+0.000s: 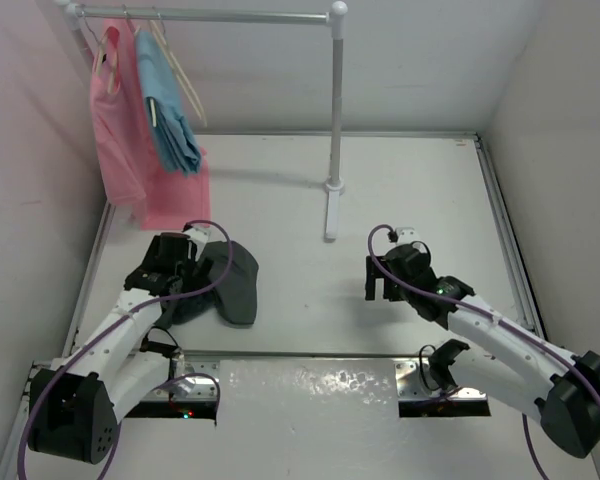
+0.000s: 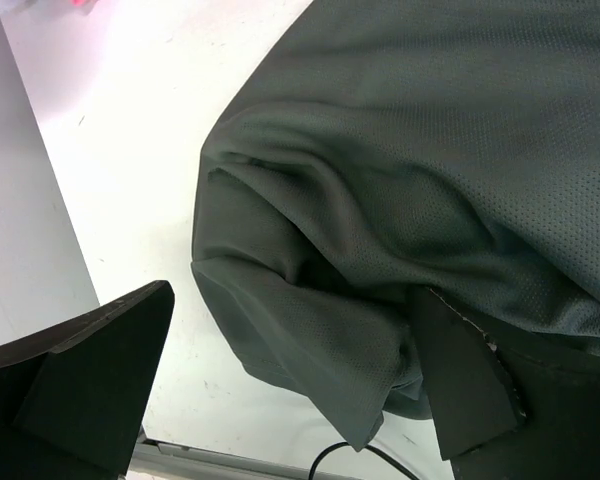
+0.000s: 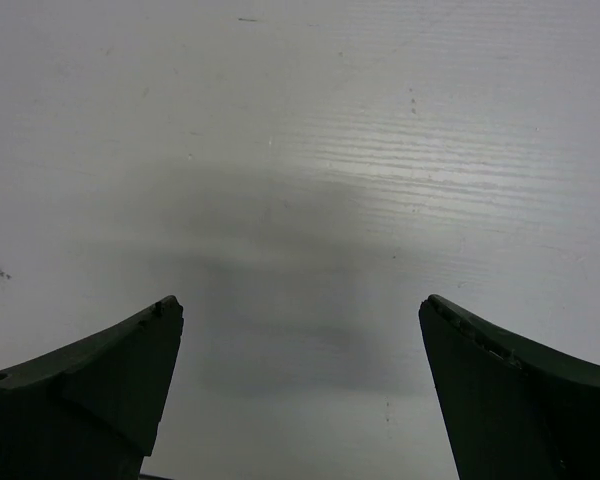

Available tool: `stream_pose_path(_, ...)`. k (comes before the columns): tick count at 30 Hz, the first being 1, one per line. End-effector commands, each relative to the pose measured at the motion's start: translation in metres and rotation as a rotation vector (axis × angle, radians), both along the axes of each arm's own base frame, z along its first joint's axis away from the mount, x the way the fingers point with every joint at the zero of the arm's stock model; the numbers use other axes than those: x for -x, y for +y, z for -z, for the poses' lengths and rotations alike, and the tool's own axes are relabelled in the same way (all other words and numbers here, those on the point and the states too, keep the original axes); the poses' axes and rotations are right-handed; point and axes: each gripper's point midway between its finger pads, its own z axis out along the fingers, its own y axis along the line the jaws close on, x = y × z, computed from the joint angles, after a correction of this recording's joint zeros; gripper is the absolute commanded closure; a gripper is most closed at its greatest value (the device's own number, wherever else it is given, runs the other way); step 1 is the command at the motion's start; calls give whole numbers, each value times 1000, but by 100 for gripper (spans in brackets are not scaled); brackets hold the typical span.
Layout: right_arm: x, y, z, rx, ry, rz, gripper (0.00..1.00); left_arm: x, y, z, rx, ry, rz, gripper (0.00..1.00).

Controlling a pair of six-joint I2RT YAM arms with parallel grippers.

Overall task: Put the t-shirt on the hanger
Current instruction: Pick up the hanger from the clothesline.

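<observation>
Both pincers wide, left pincer (image 2: 292, 300) straddling a crumpled t-shirt (image 2: 400, 150) fold, right pincer (image 3: 300, 305) above white table (image 3: 300, 120).

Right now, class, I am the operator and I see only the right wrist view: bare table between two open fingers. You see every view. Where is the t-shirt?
Observer: The t-shirt lies crumpled at the left, beneath the left gripper.
Operator: Is that gripper gripping it?
Observer: No. In the left wrist view its fingers stand wide open, with folds of cloth between them.
Operator: And the hanger?
Observer: The hanger hangs on the rail at the far left, beside the pink garment and the light blue garment.
</observation>
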Motion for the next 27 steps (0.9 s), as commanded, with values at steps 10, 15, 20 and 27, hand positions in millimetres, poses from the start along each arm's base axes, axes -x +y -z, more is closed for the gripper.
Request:
stream_pose_path(10,-25,6,-35,52,-70,-39,1,-19,-91,-113,263,-21,577,0)
stream_pose_path(15,-26,0,-40,75,-81,-22,1,3,-110,-171,234,8,848,0)
stream_pose_path(20,-21,-4,-29,76,-64,2,1,32,-121,-208,146,-117,1093,0)
stream_pose_path(27,-22,1,-25,82,-25,-15,1,25,-149,-342,358,-580,971,0)
